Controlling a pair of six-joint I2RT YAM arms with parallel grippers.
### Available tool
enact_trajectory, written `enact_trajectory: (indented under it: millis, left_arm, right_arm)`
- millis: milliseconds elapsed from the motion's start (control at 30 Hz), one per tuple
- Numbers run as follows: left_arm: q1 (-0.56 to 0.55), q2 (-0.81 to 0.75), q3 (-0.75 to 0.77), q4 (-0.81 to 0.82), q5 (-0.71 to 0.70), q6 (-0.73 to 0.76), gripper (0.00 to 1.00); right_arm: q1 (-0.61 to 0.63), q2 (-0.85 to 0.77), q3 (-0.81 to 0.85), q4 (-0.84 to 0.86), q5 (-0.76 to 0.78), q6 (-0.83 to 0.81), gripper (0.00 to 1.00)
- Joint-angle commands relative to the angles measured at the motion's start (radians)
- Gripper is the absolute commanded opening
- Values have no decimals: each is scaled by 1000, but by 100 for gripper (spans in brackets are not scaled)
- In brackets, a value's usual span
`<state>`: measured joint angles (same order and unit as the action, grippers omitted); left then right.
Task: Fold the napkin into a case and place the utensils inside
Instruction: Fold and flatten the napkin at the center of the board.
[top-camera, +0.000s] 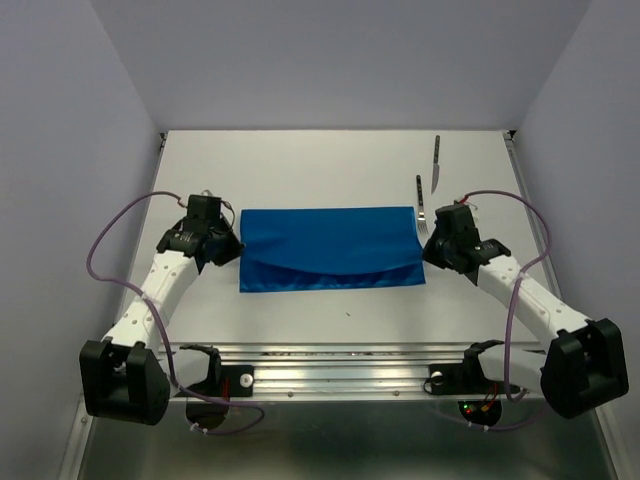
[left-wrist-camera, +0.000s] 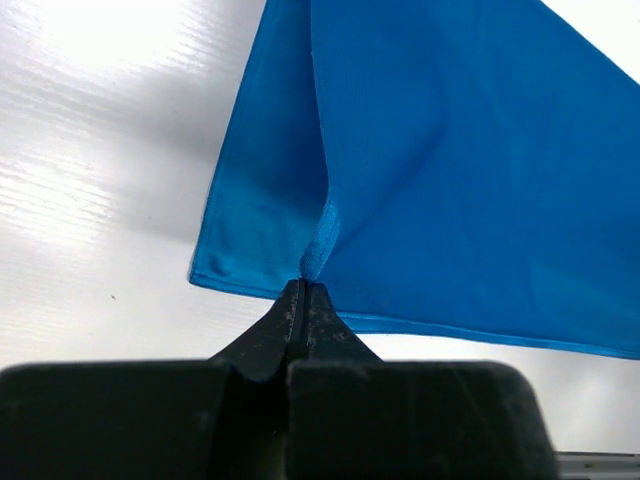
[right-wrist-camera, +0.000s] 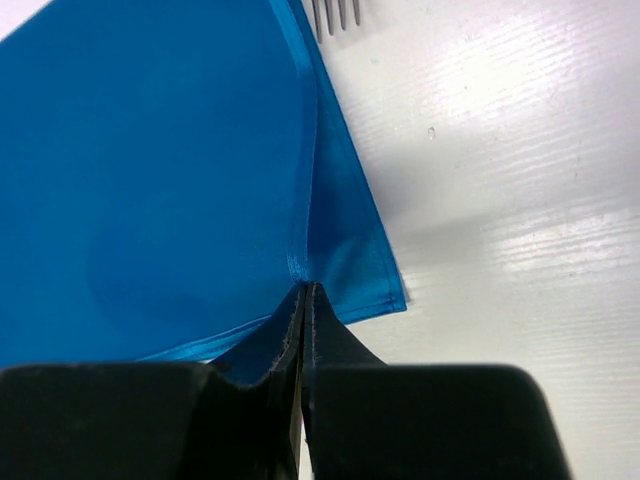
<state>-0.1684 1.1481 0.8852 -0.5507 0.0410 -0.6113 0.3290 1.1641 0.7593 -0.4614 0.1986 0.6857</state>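
The blue napkin (top-camera: 330, 247) lies folded across the middle of the table, its upper layer sagging in a curve toward the near edge. My left gripper (top-camera: 232, 252) is shut on the napkin's left edge; in the left wrist view the cloth (left-wrist-camera: 450, 170) puckers up into the closed tips (left-wrist-camera: 304, 287). My right gripper (top-camera: 427, 250) is shut on the napkin's right edge, where a fold of cloth (right-wrist-camera: 150, 180) rises into the tips (right-wrist-camera: 304, 288). The fork (top-camera: 421, 203) lies just past the napkin's far right corner, tines (right-wrist-camera: 336, 14) near the cloth. The knife (top-camera: 436, 164) lies farther back.
The white table (top-camera: 330, 160) ends in a metal rail (top-camera: 340, 362) at the near edge. Cables loop beside both arms. Grey walls enclose the table on the left, back and right.
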Motion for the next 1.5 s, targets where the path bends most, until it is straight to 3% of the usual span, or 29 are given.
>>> enact_trajectory:
  millis: [0, 367, 1067, 1467]
  left_arm:
    - [-3, -47, -83, -11, 39, -5, 0]
    - [-25, -1, -199, 80, 95, -68, 0]
    - [-25, -56, -97, 6, -67, -82, 0]
    - [-25, 7, -184, 60, -46, -116, 0]
  right_arm:
    - [4, -20, -28, -11, 25, 14, 1]
    - [4, 39, -87, 32, 32, 29, 1]
    - [4, 5, -81, 38, 32, 29, 1]
    - [4, 11, -132, 67, -14, 26, 1]
